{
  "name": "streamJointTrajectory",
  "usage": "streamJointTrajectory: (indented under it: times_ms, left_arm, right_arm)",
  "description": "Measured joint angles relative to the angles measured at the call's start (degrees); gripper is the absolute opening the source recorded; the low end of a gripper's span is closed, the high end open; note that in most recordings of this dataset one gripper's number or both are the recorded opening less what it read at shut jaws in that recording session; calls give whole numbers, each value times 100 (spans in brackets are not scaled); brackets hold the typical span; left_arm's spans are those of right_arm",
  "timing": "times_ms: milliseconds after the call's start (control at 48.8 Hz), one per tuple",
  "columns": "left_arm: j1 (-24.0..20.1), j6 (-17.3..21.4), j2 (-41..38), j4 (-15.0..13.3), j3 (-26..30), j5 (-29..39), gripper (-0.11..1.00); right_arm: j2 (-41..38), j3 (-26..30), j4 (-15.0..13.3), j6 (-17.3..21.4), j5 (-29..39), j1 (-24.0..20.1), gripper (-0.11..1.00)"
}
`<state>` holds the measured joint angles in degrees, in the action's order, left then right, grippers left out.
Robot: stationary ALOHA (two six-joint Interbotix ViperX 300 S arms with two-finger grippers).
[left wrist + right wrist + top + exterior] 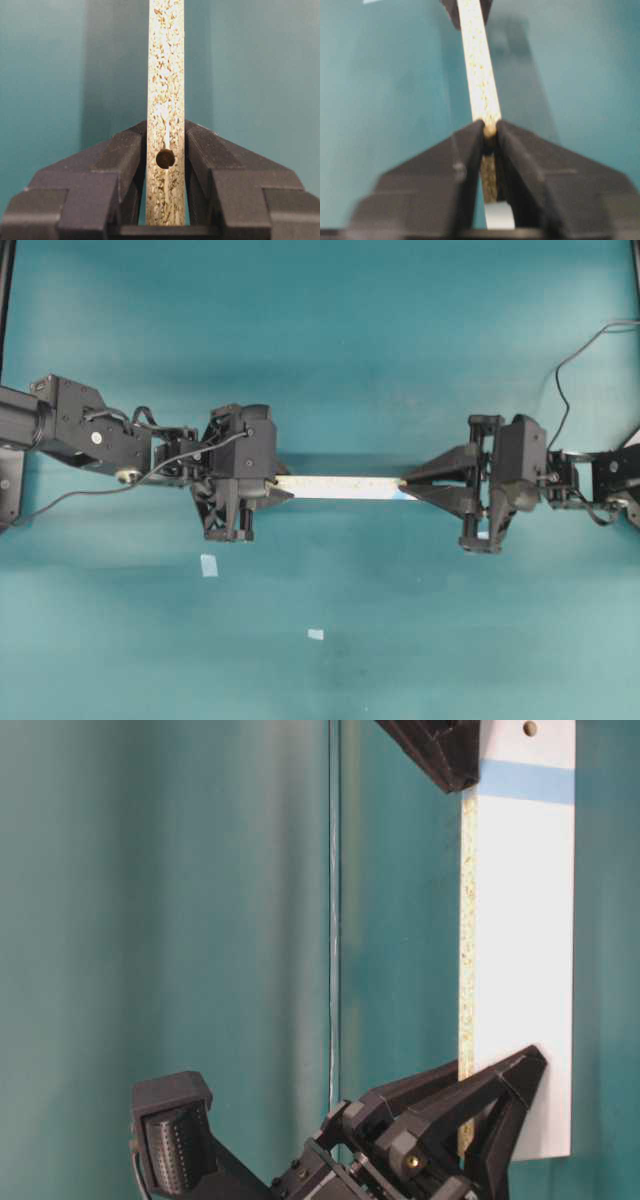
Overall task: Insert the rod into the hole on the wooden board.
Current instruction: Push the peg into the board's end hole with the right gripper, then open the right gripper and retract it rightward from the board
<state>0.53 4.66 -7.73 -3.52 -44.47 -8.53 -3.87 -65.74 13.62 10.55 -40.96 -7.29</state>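
The wooden board [166,75] has a speckled tan edge, white faces and a light-blue band.

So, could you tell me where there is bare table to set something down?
The whole stretch beyond the wooden board is bare. The near side is mostly bare too, bar two tape squares. The middle band is crowded: the left gripper and right gripper meet the board's ends.

Speckled wooden board [340,486] level; rod [489,131] standing in it.
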Motion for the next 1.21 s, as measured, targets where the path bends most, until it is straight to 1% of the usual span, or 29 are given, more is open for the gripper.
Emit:
streamJointTrajectory:
  times_ms: [20, 164, 205, 266, 369, 430, 573, 696, 737, 758, 881, 922, 942, 1208]
  left_arm:
    - [9, 0, 0, 0, 0, 0, 32]
    - [9, -18, 9, -9, 0, 0, 32]
    - [9, -44, 9, -9, 0, 0, 32]
    - [18, -53, 9, -9, 0, 0, 32]
    - [26, -62, 0, -9, 0, 0, 32]
    - [26, -62, 9, -9, 0, 0, 32]
    - [26, -62, 9, 0, 0, 0, 32]
    - [35, -62, 9, -9, 0, 9, 32]
    - [35, -62, 9, -9, 0, 0, 35]
    - [35, -62, 9, -9, 0, 0, 40]
    - [35, -62, 9, -9, 44, 35, 75]
    - [35, -62, 9, -9, 62, 62, 84]
    - [35, -62, 9, -9, 70, 62, 87]
    - [44, -62, 53, -9, 158, 158, 86]
  right_arm:
    - [0, 18, 26, 0, 35, 0, 46]
    - [149, 105, 79, -35, 316, -18, 47]
    - [211, 114, 88, -35, 387, -9, 50]
    - [316, 114, 88, -44, 475, -18, 61]
    - [598, 26, 97, -9, 624, -9, 87]
    - [756, -26, 114, -18, 694, 0, 96]
    - [1354, -18, 114, -158, 914, 53, 97]
    - [1705, -18, 114, -422, 1187, 167, 97]
    - [1775, -18, 114, -492, 1257, 193, 97]
    - [1811, -18, 114, -527, 1292, 211, 97]
    - [1942, -18, 114, -606, 1441, 281, 96]
    - [1960, -9, 114, -606, 1450, 290, 96]
    - [1969, -18, 114, -606, 1459, 290, 96]
    - [1978, 0, 114, -606, 1468, 290, 96]
